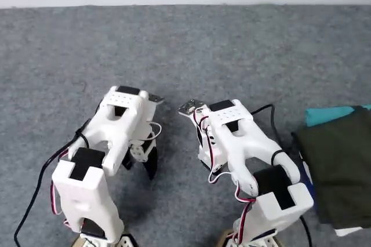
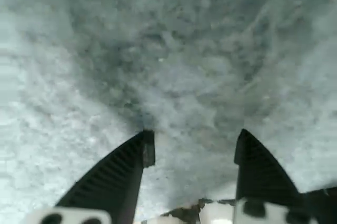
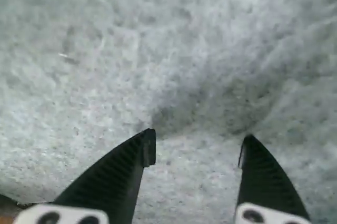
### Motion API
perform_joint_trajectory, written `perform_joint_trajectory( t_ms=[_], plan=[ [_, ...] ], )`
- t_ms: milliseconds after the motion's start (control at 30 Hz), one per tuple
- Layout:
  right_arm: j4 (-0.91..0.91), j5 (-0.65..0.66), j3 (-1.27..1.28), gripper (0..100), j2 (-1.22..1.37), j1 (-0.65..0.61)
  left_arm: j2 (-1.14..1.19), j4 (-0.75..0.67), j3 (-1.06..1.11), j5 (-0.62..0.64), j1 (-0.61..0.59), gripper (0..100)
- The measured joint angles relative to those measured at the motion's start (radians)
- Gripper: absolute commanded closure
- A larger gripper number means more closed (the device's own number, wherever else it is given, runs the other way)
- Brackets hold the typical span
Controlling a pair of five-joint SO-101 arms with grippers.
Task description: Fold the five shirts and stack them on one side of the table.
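A stack of folded shirts lies at the table's right edge, with a dark olive shirt (image 1: 342,166) on top and a teal shirt (image 1: 327,113) showing beneath it. My left gripper (image 2: 194,148) points down at bare grey felt, open, nothing between its black fingers (image 2: 126,169). My right gripper (image 3: 197,153) is likewise open over bare felt, empty. In the high view the left arm (image 1: 110,142) and the right arm (image 1: 237,142) are folded back near the table's front edge, well left of the stack.
Grey felt table cover (image 1: 185,50) spreads across the middle and back up to a white wall. Black cables (image 1: 272,125) trail from both arms near the front edge.
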Motion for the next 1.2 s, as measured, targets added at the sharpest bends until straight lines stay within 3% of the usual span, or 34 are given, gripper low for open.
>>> perform_joint_trajectory(
  t_ms=[400,1200],
  plan=[
    [0.0,0.0,0.003,74.6,0.0,0.0,-0.051,-0.046,0.153,-0.003,0.003,75],
    [-0.06,0.002,0.118,74.5,-0.025,-0.002,-0.052,-0.064,0.164,-0.003,0.003,75]
  ],
)
